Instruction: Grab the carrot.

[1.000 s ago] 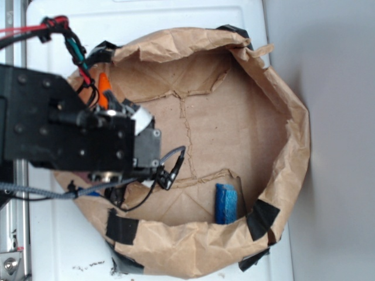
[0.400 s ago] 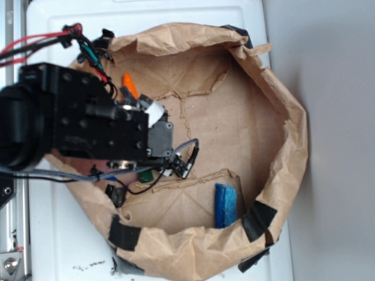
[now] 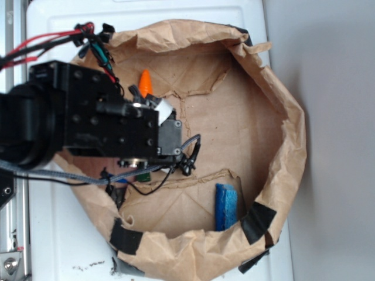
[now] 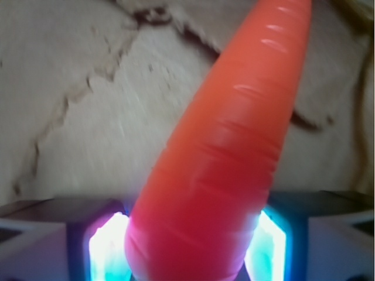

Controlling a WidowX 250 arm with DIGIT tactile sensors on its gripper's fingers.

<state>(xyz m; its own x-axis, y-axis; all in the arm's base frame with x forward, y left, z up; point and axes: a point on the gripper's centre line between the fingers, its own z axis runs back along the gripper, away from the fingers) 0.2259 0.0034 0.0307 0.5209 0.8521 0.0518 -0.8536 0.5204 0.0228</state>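
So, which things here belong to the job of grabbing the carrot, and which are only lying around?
Belonging to the job:
- carrot, held between the fingers
- gripper, closed on it

Only lying around:
- blue block
- paper bag
- black tape patches

carrot mostly hidden behind the arm, tip cut off in wrist view, pincer fingertips seen at its bottom edge

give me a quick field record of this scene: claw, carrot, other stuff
claw: shut on the carrot, a finger pad on each side of its thick end
carrot: orange, tip pointing away from the wrist camera; tip shows past the arm in the exterior view
container: brown paper bag, rolled open
other item: blue block on the bag floor
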